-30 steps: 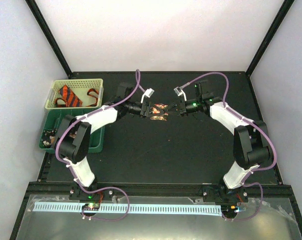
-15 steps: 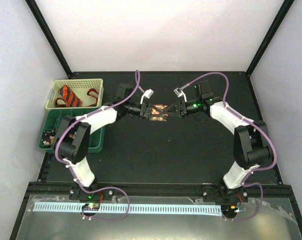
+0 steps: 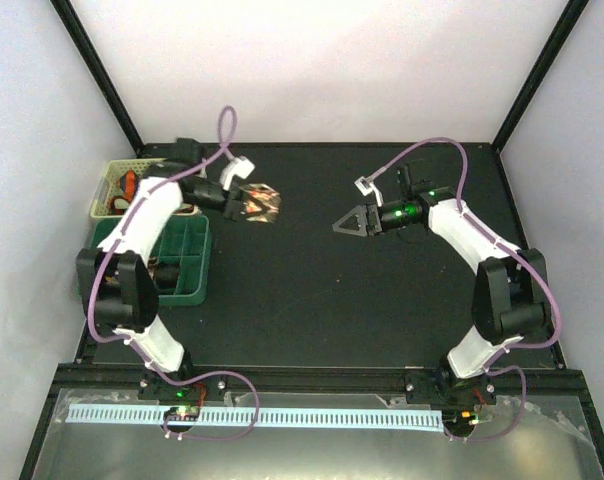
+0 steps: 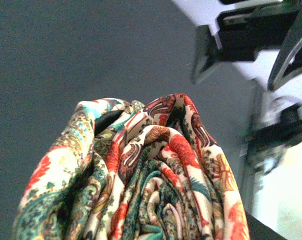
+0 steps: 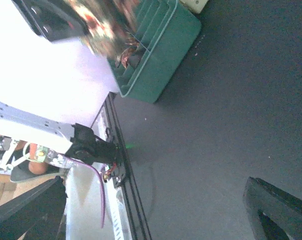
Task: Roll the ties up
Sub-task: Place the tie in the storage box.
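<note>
My left fingers (image 3: 239,201) grip the rolled speckled tie (image 4: 141,185) over the surface (image 3: 312,300) at eleven o'clock, my right fingers (image 5: 273,202) gape wide and empty at one, and the orange tie (image 3: 129,184) in the basket (image 3: 104,178) at ten is, I judge, the one left to roll.

White walls (image 3: 322,70), black corner posts (image 3: 95,72), matte black tabletop (image 3: 322,300)

White shells, black round joints on left arm (image 3: 152,212) and right arm (image 3: 460,230). A purple cable (image 3: 437,140) loops along each. Black left tool (image 3: 244,203), black right tool (image 3: 350,222). Small white block (image 3: 365,186) at each wrist. Two green lamps (image 3: 397,211) on the right forearm.
</note>
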Robot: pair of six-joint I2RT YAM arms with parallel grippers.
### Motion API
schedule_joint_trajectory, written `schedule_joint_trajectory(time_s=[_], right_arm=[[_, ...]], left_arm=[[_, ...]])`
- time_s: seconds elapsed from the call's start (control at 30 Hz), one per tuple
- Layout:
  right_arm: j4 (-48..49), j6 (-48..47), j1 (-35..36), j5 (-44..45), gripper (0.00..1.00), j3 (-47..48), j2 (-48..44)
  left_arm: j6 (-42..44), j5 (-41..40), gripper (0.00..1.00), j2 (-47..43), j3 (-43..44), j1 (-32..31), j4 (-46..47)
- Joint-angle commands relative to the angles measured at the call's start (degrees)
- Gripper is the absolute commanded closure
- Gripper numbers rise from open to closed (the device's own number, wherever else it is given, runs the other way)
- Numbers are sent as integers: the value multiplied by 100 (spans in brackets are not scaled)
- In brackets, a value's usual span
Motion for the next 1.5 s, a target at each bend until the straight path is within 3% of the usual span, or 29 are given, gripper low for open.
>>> schedule_joint_trajectory(time_s=[0.0,0.1,0.17,0.3,0.43,0.8,0.93,1.2,1.47], right_arm=[[-729,-855,-9,440,0,231,-141],[-928,-1079,-8,649,0,232,-180],[-956,-1182,-8,786,0,143,-279],[-1020,-1313,-11,994,0,29,-413],[-991,-1344,-8,1154,0,-74,-529],[-961,-1365,-9,1498,0,-195,-746],[-1003,-1411,-8,1594,0,-211,-799],[-1012,-1439,-10,1671,0,-248,-897],[-953,-1397,-9,1721,0,-270,-918]], left_arm=[[4101,-1238,84,59,1472,923,-3850],[5030,-2089,85,-44,1854,1571,-4209],[6081,-2707,85,-404,1702,1822,-4207],[7685,-3992,85,-1275,834,2056,-4199],[8552,-4698,85,-1848,-63,2272,-4186],[8537,-4839,84,-1687,-1144,2011,-3454],[7907,-5215,84,-1277,-1206,1751,-3142],[7802,-5946,84,-942,-1583,1462,-2394],[7211,-5956,82,-402,-1521,1270,-1920]])
